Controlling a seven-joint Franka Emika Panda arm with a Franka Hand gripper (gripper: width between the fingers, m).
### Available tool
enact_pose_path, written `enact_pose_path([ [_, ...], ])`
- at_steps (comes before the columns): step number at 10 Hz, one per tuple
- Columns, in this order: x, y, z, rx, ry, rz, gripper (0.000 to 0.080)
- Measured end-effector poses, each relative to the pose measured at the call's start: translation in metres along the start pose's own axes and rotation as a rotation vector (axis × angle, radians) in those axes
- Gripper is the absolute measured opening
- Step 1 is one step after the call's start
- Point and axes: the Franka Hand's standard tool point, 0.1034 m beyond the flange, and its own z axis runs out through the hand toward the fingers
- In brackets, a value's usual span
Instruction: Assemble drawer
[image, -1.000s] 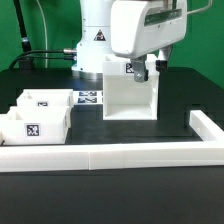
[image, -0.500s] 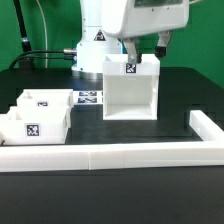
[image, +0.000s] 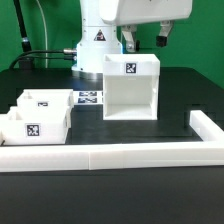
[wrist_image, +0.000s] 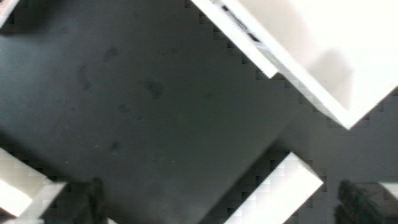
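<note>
**End effector empty above the casing, trays not in yet**

The end effector (image: 143, 42) hangs just above the top of the drawer casing (image: 132, 90), fingers spread with nothing between them. The casing stands upright mid-tabletop (image: 175, 125), open face toward the camera, and looks empty inside. The front tray (image: 35, 126) and back tray (image: 33, 101) sit close together at the exterior view's left, well apart from the casing, and both look empty too. My guess is a tray goes in next. I'd pinch it by a side wall, keep it level and square it to the opening before sliding, so it doesn't jam or shove the casing back.
</note>
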Motion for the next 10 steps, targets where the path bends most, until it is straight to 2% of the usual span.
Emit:
enact_pose_path([
  [2,-0.001,0.000,-0.001,-0.007,0.011,0.035,0.0650],
  [3,-0.008,-0.006,-0.002,-0.025,0.038,0.109,0.0650],
  [4,-0.020,-0.018,-0.001,-0.032,0.049,0.232,0.0650],
  [5,-0.028,-0.030,0.003,-0.026,0.035,0.320,0.0650],
  [6,-0.030,-0.036,0.007,-0.021,0.026,0.375,0.0650],
  [7,-0.032,-0.041,0.010,0.002,0.021,0.420,0.0650],
  [8,-0.035,-0.043,0.013,0.036,0.025,0.465,0.0650],
  [10,-0.034,-0.043,0.013,0.033,0.026,0.460,0.0650],
])
